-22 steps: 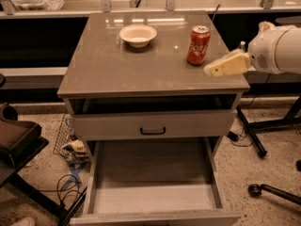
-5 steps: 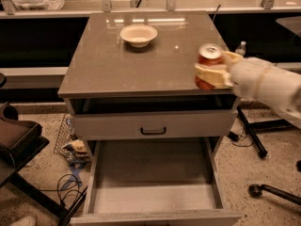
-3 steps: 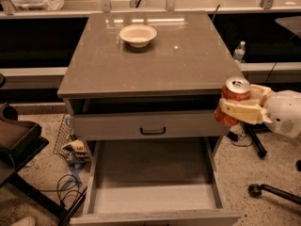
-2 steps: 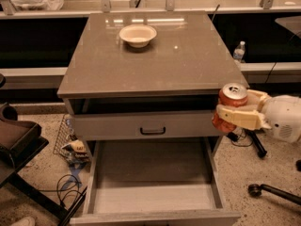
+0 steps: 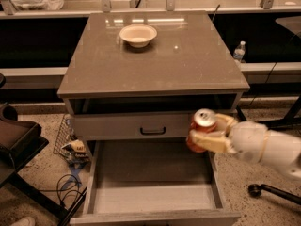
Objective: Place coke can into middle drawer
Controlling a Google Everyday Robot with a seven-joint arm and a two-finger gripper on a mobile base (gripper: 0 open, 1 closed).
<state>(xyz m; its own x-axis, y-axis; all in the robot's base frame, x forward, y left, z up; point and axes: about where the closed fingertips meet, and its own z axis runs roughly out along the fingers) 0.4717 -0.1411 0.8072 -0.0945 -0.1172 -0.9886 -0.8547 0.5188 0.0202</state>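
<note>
My gripper comes in from the right on a white arm and is shut on the coke can, a red can with a silver top, held upright. The can hangs just above the right rear corner of the middle drawer, which is pulled out wide with a bare grey floor and low side walls. The can sits in front of the shut drawer front with the small black handle.
A white bowl stands on the cabinet top. A clear water bottle stands behind the cabinet at right. Cables and clutter lie on the floor at left, a chair base at right.
The can was lifted off the cabinet top, carried over the right edge and down. Over the last second it has moved left, to above the open drawer's right rear.
</note>
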